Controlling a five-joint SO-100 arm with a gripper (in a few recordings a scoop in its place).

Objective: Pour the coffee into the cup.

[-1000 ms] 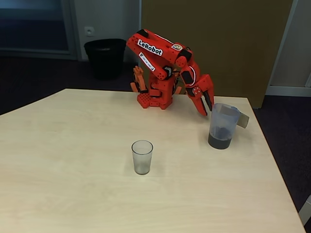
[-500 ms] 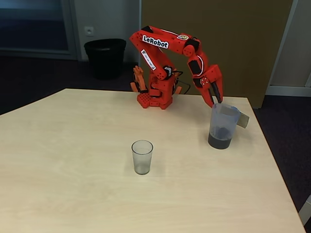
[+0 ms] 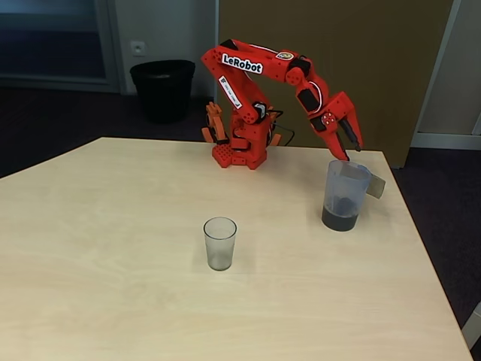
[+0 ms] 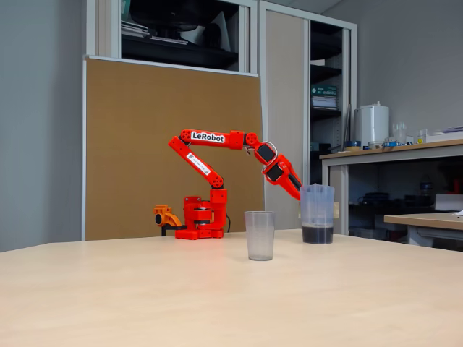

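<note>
- The high-angle fixed view is showing the whole pale wood-grain tabletop (image 3: 113, 226) from above, with a black waste bin (image 3: 162, 89) standing on the dark floor behind it; the low side-on fixed view is showing a brown board (image 4: 145, 130) and shelving behind the arm
- One red arm (image 3: 255, 71), marked "LeRobot", is reaching from its base at the far edge toward the right of the high-angle view
- Its gripper (image 3: 347, 149) is hanging just above the rim of the pitcher, tips pointing down; the fingers are looking slightly parted and are holding nothing
- In the side-on view the gripper (image 4: 294, 189) is partly overlapping the pitcher's upper edge, so whether it is touching the rim cannot be told
- One pitcher (image 3: 344, 194), tall, translucent and tapered, is standing upright near the right edge of the tabletop, with a cardboard-coloured handle sticking out on its right side
- The coffee (image 3: 340, 218) is sitting as a dark, nearly black layer in the bottom of the pitcher; the side-on view is showing this band (image 4: 317, 234) clearly
- One cup (image 3: 219, 243), a small clear greyish tumbler without a handle, is standing upright mid-tabletop, well apart from the pitcher and looking unfilled
</note>
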